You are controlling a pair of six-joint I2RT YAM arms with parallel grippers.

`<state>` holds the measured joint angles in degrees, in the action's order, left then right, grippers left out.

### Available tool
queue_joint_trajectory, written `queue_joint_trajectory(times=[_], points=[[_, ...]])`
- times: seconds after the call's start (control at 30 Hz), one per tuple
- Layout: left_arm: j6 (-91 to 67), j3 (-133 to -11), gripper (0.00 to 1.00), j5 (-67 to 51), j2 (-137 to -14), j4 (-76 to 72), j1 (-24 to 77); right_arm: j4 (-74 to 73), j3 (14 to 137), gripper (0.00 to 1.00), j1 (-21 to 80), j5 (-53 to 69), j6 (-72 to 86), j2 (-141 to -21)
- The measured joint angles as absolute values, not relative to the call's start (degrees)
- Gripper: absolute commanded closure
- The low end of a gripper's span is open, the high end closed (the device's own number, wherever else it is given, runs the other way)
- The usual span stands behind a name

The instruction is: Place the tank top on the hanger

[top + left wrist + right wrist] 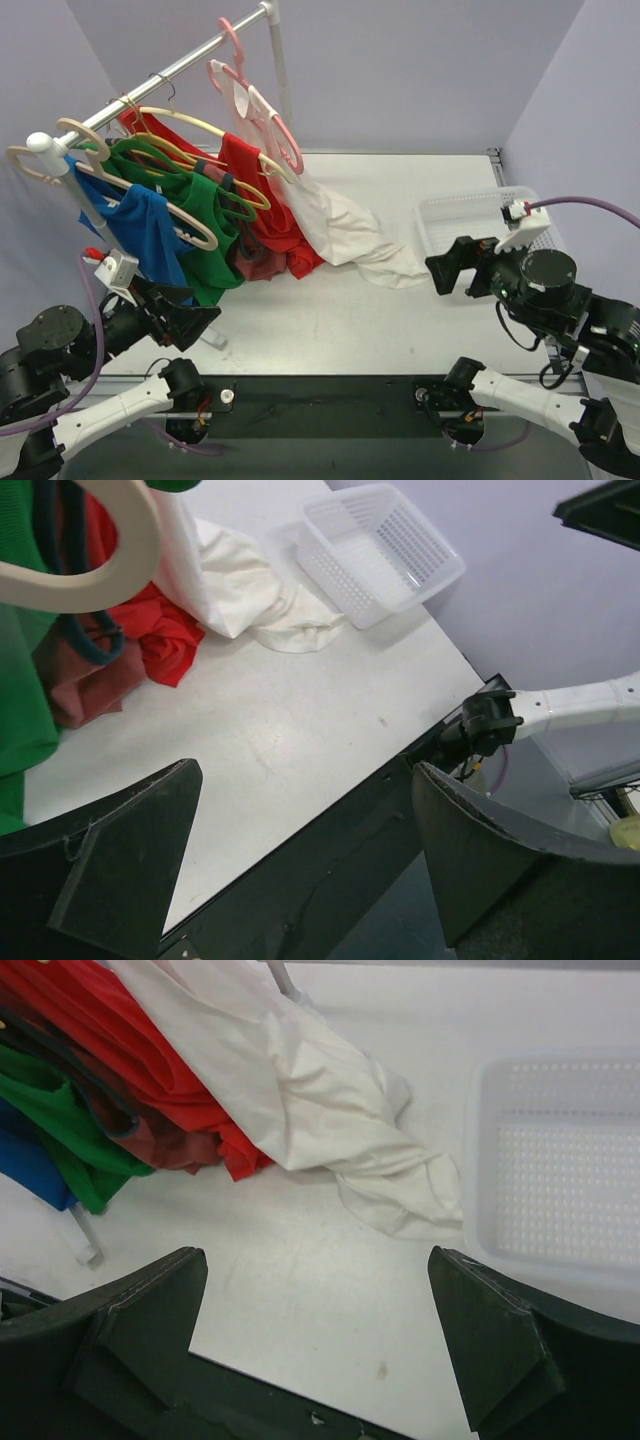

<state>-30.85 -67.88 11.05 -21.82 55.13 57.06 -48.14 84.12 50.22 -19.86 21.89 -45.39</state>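
You have the tank top (pixel 340 225) seemingly draped from the hanger (pixel 290 150), hem on the bench (pixel 330 330), both jaws wide, empty; next likely a seating check.

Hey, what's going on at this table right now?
Two robot arms are hanging up a white tank top. It hangs from the pink hanger on the rail, its lower part trailing onto the table. The left gripper and right gripper are both open, holding nothing.

The left arm (pixel 110 405) and right arm (pixel 525 392) have white links, round black joint housings, purple cables (pixel 590 203), white wrist cameras (pixel 527 228) and matte black jaws.
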Motion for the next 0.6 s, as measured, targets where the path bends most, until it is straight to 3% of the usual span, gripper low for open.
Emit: queue_joint_trajectory(times=[0.2,0.6], points=[[-32.4,-70.5,0.03,19.2,-21.8,58.4,61.9,-57.2,83.0,0.0,50.7,-23.8,27.9,-41.0],[-33.8,-72.9,0.03,27.4,-23.7,62.5,67.1,-64.5,80.7,0.0,52.7,-40.7,28.4,-45.5]])
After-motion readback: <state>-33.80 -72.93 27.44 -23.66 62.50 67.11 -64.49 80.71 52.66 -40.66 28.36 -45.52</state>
